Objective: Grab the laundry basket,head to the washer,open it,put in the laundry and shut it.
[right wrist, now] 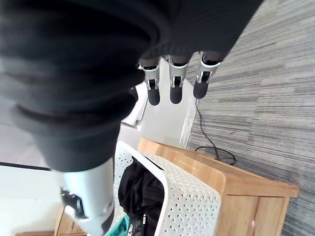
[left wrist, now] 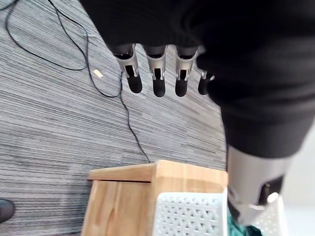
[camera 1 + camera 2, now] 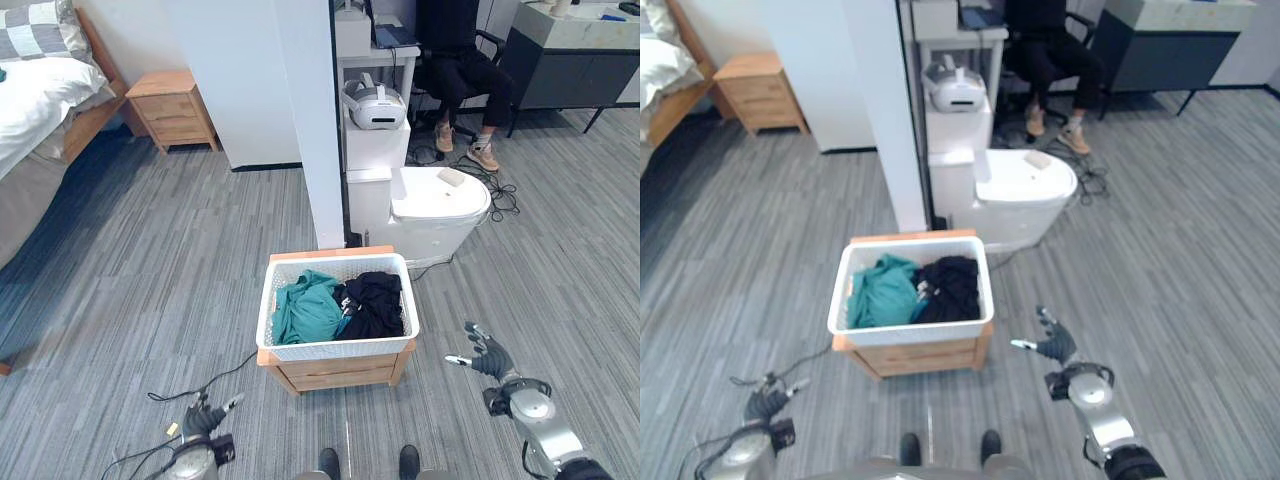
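The white laundry basket stood at the centre of the head view on a low wooden stand, its perforated walls upright. Inside it, a teal garment filled the 9 o'clock half and a black garment the 3 o'clock half; the two touched at the middle.

The left hand was at 7 o'clock from the basket, well apart from it and above the grey striped carpet. Its fingers were straight and spread, holding nothing. The right hand was at 4 o'clock from the basket, near its corner but not touching it. Its fingers were also extended and released, with nothing in them.

At 12 o'clock from the basket a white pillar rose from the floor. Just beside it, at 1 o'clock, stood a white toilet with its lid down; a white headset rested on the cistern. Beyond that, a person in dark clothing sat on a chair. A wooden nightstand stood at 11 o'clock, next to a bed with white bedding at 10 o'clock.
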Controlling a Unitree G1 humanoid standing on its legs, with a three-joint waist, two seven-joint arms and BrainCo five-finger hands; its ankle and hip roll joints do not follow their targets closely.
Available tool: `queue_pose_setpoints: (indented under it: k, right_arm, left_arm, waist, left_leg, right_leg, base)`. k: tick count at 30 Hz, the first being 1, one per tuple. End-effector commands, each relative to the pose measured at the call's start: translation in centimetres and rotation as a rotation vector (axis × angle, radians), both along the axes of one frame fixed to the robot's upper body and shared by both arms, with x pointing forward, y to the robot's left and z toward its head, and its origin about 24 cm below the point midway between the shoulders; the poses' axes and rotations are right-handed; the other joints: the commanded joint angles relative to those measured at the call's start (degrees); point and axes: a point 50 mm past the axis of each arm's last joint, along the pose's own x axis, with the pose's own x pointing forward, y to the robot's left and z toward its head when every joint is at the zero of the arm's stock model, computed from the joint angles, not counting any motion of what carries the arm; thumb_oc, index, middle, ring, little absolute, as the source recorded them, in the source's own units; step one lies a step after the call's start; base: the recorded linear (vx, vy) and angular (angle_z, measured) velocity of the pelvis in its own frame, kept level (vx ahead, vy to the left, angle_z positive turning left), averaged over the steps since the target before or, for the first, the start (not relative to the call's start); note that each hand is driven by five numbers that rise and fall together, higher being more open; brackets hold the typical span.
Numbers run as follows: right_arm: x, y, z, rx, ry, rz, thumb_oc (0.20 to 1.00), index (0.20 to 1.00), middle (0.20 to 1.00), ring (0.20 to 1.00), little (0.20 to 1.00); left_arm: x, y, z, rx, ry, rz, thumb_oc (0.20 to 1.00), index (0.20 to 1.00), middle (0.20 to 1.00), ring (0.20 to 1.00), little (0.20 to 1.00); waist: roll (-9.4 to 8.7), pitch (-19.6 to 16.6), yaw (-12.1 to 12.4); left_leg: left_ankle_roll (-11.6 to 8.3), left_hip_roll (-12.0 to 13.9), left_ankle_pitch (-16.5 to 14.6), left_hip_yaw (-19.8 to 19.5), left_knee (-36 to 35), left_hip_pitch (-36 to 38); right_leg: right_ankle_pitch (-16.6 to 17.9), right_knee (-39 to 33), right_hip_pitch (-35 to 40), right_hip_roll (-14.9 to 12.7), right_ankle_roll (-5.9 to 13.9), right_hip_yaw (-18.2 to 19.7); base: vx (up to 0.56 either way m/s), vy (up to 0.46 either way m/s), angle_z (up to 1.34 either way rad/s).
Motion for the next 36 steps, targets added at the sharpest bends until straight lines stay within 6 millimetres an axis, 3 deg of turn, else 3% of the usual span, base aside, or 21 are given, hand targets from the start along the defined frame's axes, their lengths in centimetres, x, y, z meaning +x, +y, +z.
queue_pose_setpoints:
  k: [1, 2, 4, 5, 6, 7, 9, 11, 14, 19, 21, 27, 29, 30, 31, 36]
  right_arm:
    - [4.6, 3.3, 3.5, 0.068, -0.169, 0.065, 1.0, 1.0, 1.0, 1.0, 1.0]
    - [6.4, 4.6, 4.7, 0.096, -0.203, 0.08, 1.0, 1.0, 1.0, 1.0, 1.0]
    - [7.2, 5.1, 5.3, 0.1, -0.218, 0.083, 1.0, 1.0, 1.0, 1.0, 1.0]
    - [9.1, 6.6, 6.8, 0.14, -0.26, 0.084, 1.0, 1.0, 1.0, 1.0, 1.0]
    - [9.2, 6.7, 6.9, 0.141, -0.264, 0.084, 1.0, 1.0, 1.0, 1.0, 1.0]
    - [10.2, 6.9, 7.6, 0.151, -0.272, 0.064, 1.0, 1.0, 1.0, 1.0, 1.0]
    - [11.4, 7.4, 8.4, 0.16, -0.279, 0.044, 1.0, 1.0, 1.0, 1.0, 1.0]
    - [12.8, 7.9, 9.4, 0.158, -0.279, 0.004, 1.0, 1.0, 1.0, 1.0, 1.0]
    - [14.0, 8.1, 10.7, 0.162, -0.307, -0.033, 1.0, 1.0, 1.0, 1.0, 1.0]
    - [15.1, 8.7, 11.9, 0.201, -0.329, -0.116, 1.0, 1.0, 1.0, 1.0, 1.0]
    - [15.5, 9.7, 12.3, 0.178, -0.321, -0.095, 1.0, 1.0, 1.0, 1.0, 1.0]
    - [15.6, 11.0, 12.0, 0.121, -0.291, -0.031, 1.0, 1.0, 1.0, 1.0, 1.0]
    - [15.4, 11.6, 11.8, 0.112, -0.282, -0.004, 0.369, 0.369, 0.369, 0.369, 0.369]
    - [15.3, 11.7, 11.6, 0.119, -0.282, 0.0, 0.2, 0.2, 0.2, 0.2, 0.2]
    - [15.1, 11.7, 11.4, 0.129, -0.278, 0.003, 0.2, 0.2, 0.2, 0.2, 0.2]
    - [14.3, 11.5, 10.7, 0.193, -0.283, 0.007, 0.2, 0.2, 0.2, 0.2, 0.2]
  left_arm:
    - [5.8, 1.9, 4.3, 0.093, -0.206, 0.034, 1.0, 1.0, 1.0, 1.0, 1.0]
    - [7.9, 2.0, 5.4, 0.137, -0.221, 0.016, 1.0, 1.0, 1.0, 1.0, 1.0]
    - [9.0, 2.1, 6.3, 0.165, -0.245, 0.007, 1.0, 1.0, 1.0, 1.0, 1.0]
    - [10.9, 2.2, 7.3, 0.192, -0.251, 0.021, 1.0, 1.0, 1.0, 1.0, 1.0]
    - [11.1, 2.2, 7.4, 0.192, -0.255, 0.022, 1.0, 1.0, 1.0, 1.0, 1.0]
    - [12.5, 2.6, 9.0, 0.223, -0.296, 0.037, 1.0, 1.0, 1.0, 1.0, 1.0]
    - [13.5, 3.0, 9.7, 0.239, -0.286, 0.058, 1.0, 1.0, 1.0, 1.0, 1.0]
    - [15.4, 3.3, 11.9, 0.319, -0.304, 0.047, 1.0, 1.0, 1.0, 1.0, 1.0]
    - [16.7, 3.3, 13.3, 0.376, -0.309, 0.032, 1.0, 1.0, 1.0, 1.0, 1.0]
    - [18.8, 1.0, 14.6, 0.483, -0.293, -0.05, 1.0, 1.0, 1.0, 1.0, 1.0]
    - [19.9, -0.9, 15.0, 0.523, -0.292, -0.115, 1.0, 1.0, 1.0, 1.0, 1.0]
    - [20.4, -3.6, 14.3, 0.535, -0.272, -0.214, 1.0, 1.0, 1.0, 1.0, 1.0]
    - [20.1, -4.3, 13.3, 0.516, -0.233, -0.23, 1.0, 1.0, 1.0, 1.0, 1.0]
    - [19.7, -4.2, 12.6, 0.51, -0.21, -0.23, 0.89, 0.89, 0.89, 0.89, 0.89]
    - [19.3, -4.3, 12.0, 0.487, -0.201, -0.222, 0.2, 0.2, 0.2, 0.2, 0.2]
    - [17.3, -4.0, 9.3, 0.384, -0.16, -0.177, 0.2, 0.2, 0.2, 0.2, 0.2]
  waist:
    - [-2.15, 1.4, 0.3]
    - [-1.98, 2.5, 0.0]
    - [-1.88, 3.1, -0.1]
    - [-1.58, 4.7, -0.5]
    - [-1.61, 4.7, -0.4]
    - [-1.41, 5.6, -0.6]
    - [-1.23, 6.2, -0.8]
    - [-1.12, 7.1, -0.9]
    - [-1.11, 8.0, -0.9]
    - [-0.97, 9.5, -1.1]
    - [-0.86, 10.7, -1.1]
    - [-0.9, 11.7, -1.1]
    - [-0.93, 12.1, -1.3]
    - [-0.93, 12.3, -1.3]
    - [-0.91, 12.4, -1.2]
    - [-0.79, 12.3, -1.1]
  left_leg:
    - [-2.71, -1.9, -0.7, -2.0, 0.4, -0.8]
    - [-2.89, -1.7, -0.1, -1.9, 0.1, -2.4]
    - [-2.97, -1.6, 0.2, -1.8, 0.2, -3.5]
    - [-3.05, -1.5, 1.0, -1.9, 0.1, -6.0]
    - [-3.04, -1.5, 1.0, -1.9, 0.1, -6.3]
    - [-3.12, -1.4, 1.6, -1.9, 0.2, -8.0]
    - [-3.19, -1.3, 2.2, -1.7, 0.3, -10.4]
    - [-3.25, -1.2, 3.0, -1.6, 0.5, -13.3]
    - [-3.3, -1.3, 3.5, -1.6, 0.6, -15.1]
    - [-3.4, -1.7, 4.1, -1.8, 0.5, -17.3]
    - [-3.46, -2.0, 4.4, -1.9, 0.4, -18.2]
    - [-3.48, -2.3, 4.4, -1.9, 0.2, -18.6]
    - [-3.48, -2.2, 4.4, -1.5, 0.1, -18.4]
    - [-3.44, -2.3, 4.3, -1.4, 0.2, -18.2]
    - [-3.43, -2.2, 4.2, -1.3, 0.1, -18.0]
    - [-3.39, -2.1, 3.6, -1.0, 0.0, -16.5]
  right_leg:
    - [-3.1, 3.3, -0.7, -2.3, 3.62, -0.7]
    - [-2.8, 3.4, -2.6, -2.2, 3.51, -0.7]
    - [-2.6, 3.7, -3.9, -2.1, 3.43, -0.6]
    - [-2.1, 4.6, -7.4, -2.0, 3.28, -0.1]
    - [-2.1, 4.7, -7.6, -2.0, 3.27, -0.1]
    - [-1.9, 5.6, -9.8, -1.9, 3.16, 0.2]
    - [-1.5, 7.0, -13.0, -1.8, 3.05, 0.8]
    - [-1.1, 8.3, -16.4, -1.9, 2.99, 1.5]
    - [-0.8, 8.7, -18.3, -2.0, 3.08, 1.9]
    - [-0.2, 9.0, -20.4, -2.2, 3.22, 2.5]
    - [0.0, 9.1, -21.2, -2.3, 3.26, 2.4]
    - [0.5, 8.8, -21.5, -2.5, 3.28, 2.6]
    - [0.7, 8.4, -21.4, -2.5, 3.41, 2.8]
    - [0.7, 8.4, -21.3, -2.4, 3.36, 3.0]
    - [0.7, 8.3, -21.2, -2.4, 3.32, 2.9]
    - [0.3, 8.1, -20.0, -2.4, 3.26, 3.1]
  base:
    - [-0.15, -0.02, 0.07]
    - [-0.15, -0.02, 0.07]
    - [-0.18, -0.004, -0.01]
    - [-0.21, 0.005, -0.08]
    - [-0.25, 0.018, -0.08]
    - [-0.13, 0.023, -0.03]
    - [-0.17, 0.032, -0.02]
    - [-0.14, 0.033, -0.05]
    - [-0.06, 0.03, -0.08]
    - [-0.03, 0.022, -0.06]
    - [-0.04, 0.018, -0.03]
    - [-0.01, 0.005, 0.01]
    - [0.01, 0.023, 0.06]
    - [0.0, 0.0, 0.0]
    - [0.01, 0.012, -0.03]
    - [0.01, 0.001, -0.02]
